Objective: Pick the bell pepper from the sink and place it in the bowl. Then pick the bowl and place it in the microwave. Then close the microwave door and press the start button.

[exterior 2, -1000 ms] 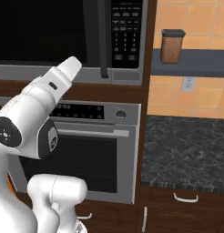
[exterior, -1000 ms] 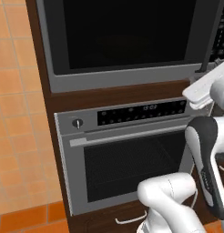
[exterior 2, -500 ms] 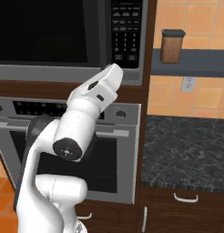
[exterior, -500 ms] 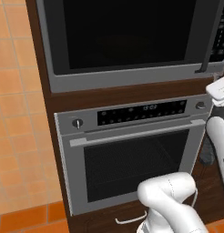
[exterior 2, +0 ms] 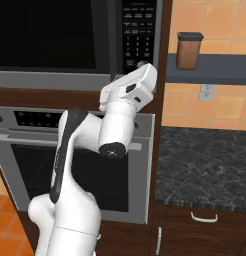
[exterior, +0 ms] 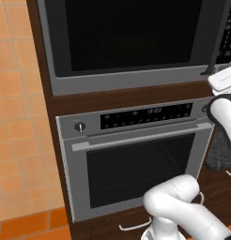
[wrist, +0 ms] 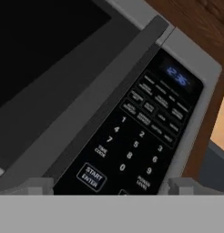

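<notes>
The microwave (exterior 2: 70,42) sits built into the dark wood cabinet above the wall oven (exterior: 136,159), and the microwave door (exterior: 131,40) is shut flush against its grey frame. The keypad (wrist: 132,145) runs down the microwave's right side, beside the door, with a START/ENTER button (wrist: 91,176) near its lower end and a blue clock display (wrist: 176,78) at its top. The gripper (exterior 2: 129,82) is held up close in front of the keypad's lower end, its jaws spread wide with nothing between them; its two fingertips (wrist: 36,185) frame the bottom of the keypad. To the right of the microwave, a brown canister (exterior 2: 188,50) stands on a grey shelf (exterior 2: 210,70) above the dark speckled desk (exterior 2: 205,165).
</notes>
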